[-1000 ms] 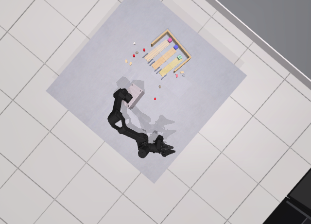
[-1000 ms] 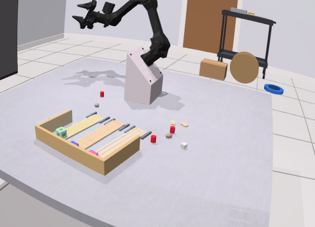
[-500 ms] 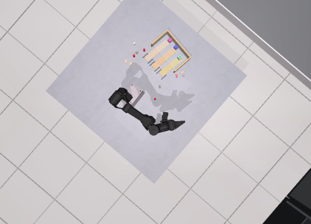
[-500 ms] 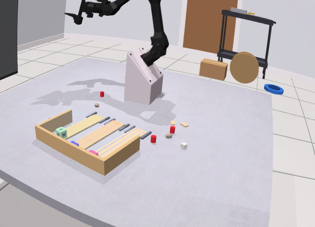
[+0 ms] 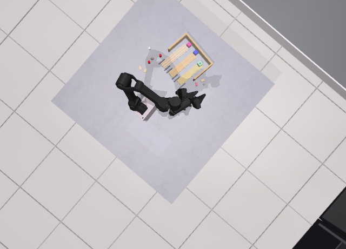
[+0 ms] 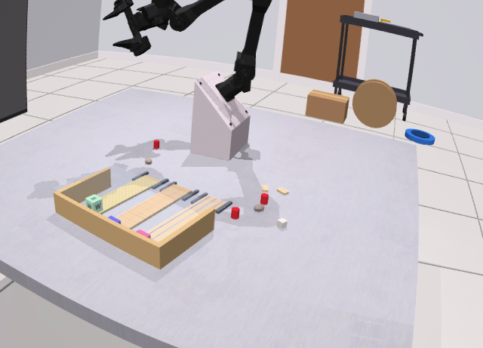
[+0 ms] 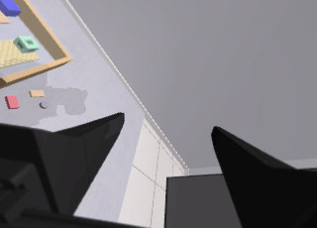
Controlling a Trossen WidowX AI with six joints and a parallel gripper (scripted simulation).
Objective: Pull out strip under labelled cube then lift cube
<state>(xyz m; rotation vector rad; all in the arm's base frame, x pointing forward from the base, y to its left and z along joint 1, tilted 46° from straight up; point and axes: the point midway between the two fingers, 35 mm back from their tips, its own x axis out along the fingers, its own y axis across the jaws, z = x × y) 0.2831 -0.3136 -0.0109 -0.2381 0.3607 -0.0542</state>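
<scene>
The labelled cube point(image 5: 200, 63) point(image 6: 93, 203) point(image 7: 26, 44) is pale green with dark letters, a W showing in the exterior view. It rests on the far end of the yellow patterned strip point(image 5: 190, 74) point(image 6: 128, 190) point(image 7: 12, 55). A plain wooden strip point(image 5: 183, 65) point(image 6: 155, 205) lies beside it, with a blue block point(image 5: 195, 52) point(image 6: 114, 220) point(image 7: 9, 6) at its far end. A slatted strip lies beyond, with a pink block point(image 5: 188, 44) point(image 6: 143, 234) at its far end. My gripper point(image 5: 201, 93) point(image 6: 109, 32) point(image 7: 167, 124) is open and empty, high above the table and away from the strips.
A three-sided wooden wall point(image 5: 199, 49) point(image 6: 187, 238) point(image 7: 41, 26) surrounds the blocks, open toward the pink arm base point(image 6: 210, 126). Short dark bars point(image 6: 190, 195) flank the strips' near ends. Red cylinders point(image 5: 148, 61) point(image 6: 264, 198), pebbles and small tiles lie outside the wall.
</scene>
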